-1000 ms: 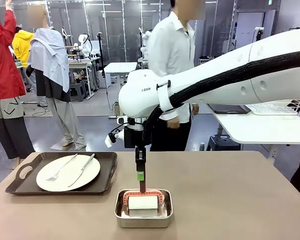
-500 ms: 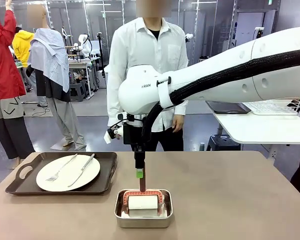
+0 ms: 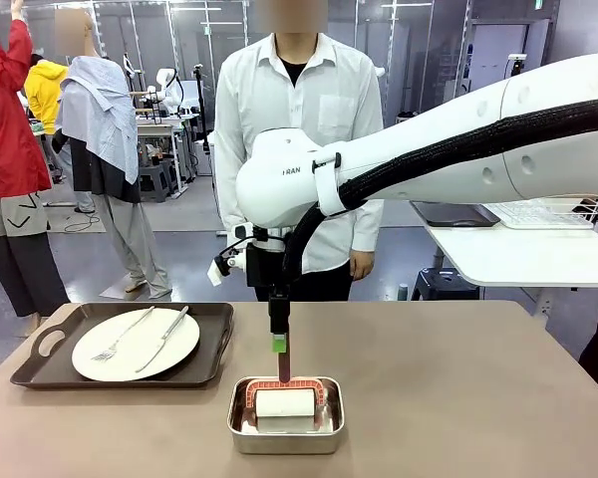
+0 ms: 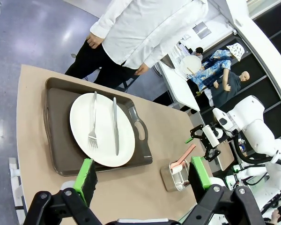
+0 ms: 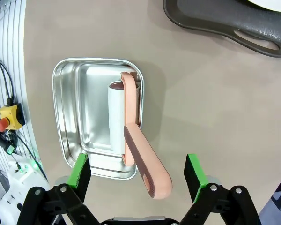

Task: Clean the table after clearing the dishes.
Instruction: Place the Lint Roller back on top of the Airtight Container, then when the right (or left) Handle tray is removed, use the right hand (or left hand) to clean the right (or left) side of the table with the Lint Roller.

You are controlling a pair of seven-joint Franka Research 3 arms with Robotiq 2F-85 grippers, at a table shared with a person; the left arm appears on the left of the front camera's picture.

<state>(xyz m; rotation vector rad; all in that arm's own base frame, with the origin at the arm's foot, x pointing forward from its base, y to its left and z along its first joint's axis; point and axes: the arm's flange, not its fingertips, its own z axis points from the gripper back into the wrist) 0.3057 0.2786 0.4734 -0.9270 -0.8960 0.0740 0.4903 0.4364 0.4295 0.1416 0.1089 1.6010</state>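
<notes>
The worktop [image 3: 458, 398] is a plain matte taupe-brown. On it the tray [image 3: 211, 349] is dark brown, the plate [image 3: 140, 337] plain white, the fork [image 3: 120, 336] and knife [image 3: 165, 338] silver. The pan [image 5: 70, 117] is bare shiny steel; the roller [image 3: 284, 401] in it has a salmon-pink handle [image 5: 143, 159] and a white roll [image 5: 116, 117]. My right gripper [image 5: 136, 169] is black with bright green pads [image 5: 79, 169], and my left gripper [image 4: 141, 172] is the same black and green. My right arm [image 3: 429, 184] is white with a black ribbed hose [image 3: 458, 149] along it. The person [image 3: 279, 119] wears a plain white shirt [image 4: 150, 28] over black trousers [image 4: 91, 58]; the floor [image 4: 28, 33] is blue-grey
</notes>
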